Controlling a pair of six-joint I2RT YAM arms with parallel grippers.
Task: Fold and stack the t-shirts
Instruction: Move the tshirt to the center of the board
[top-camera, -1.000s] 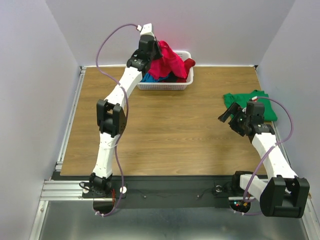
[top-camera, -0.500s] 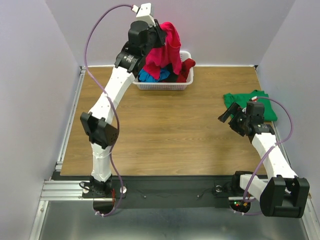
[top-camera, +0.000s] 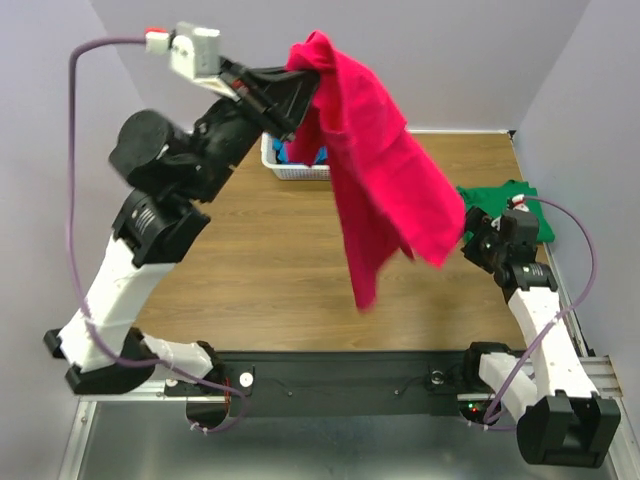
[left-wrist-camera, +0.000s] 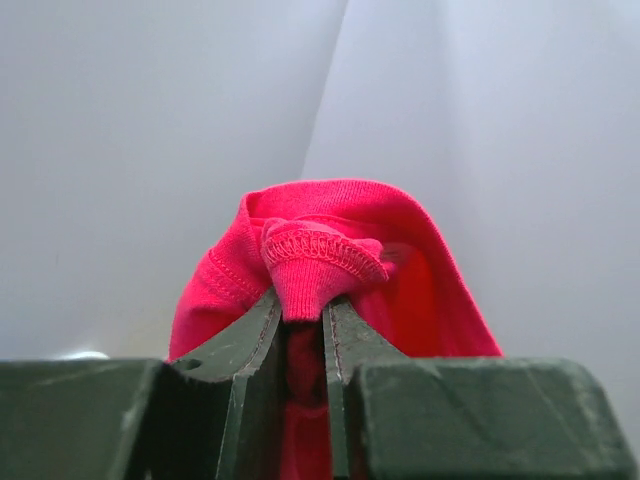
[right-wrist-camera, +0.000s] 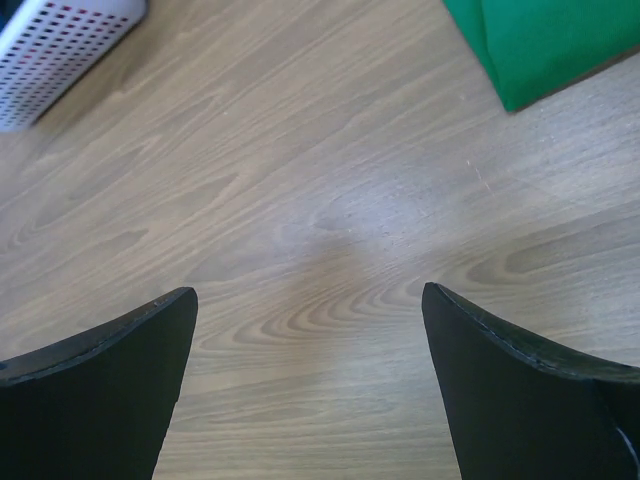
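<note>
The pink-red shirt (top-camera: 385, 190) hangs loose high in the air, and the green shirt (top-camera: 495, 197) lies flat by the table's (top-camera: 280, 280) right edge.

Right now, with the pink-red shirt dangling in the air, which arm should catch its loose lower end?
Probably the right. The right pincer is open and empty, low beside the hanging end of the pink-red shirt. The left pincer is shut on that shirt's top, high above the table.

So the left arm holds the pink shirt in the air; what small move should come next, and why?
Probably swing it over the bare middle of the table and lower it. The left gripper is shut on one bunched edge of the pink-red t-shirt, which hangs free above the wood; the right gripper is open near the green t-shirt.
</note>
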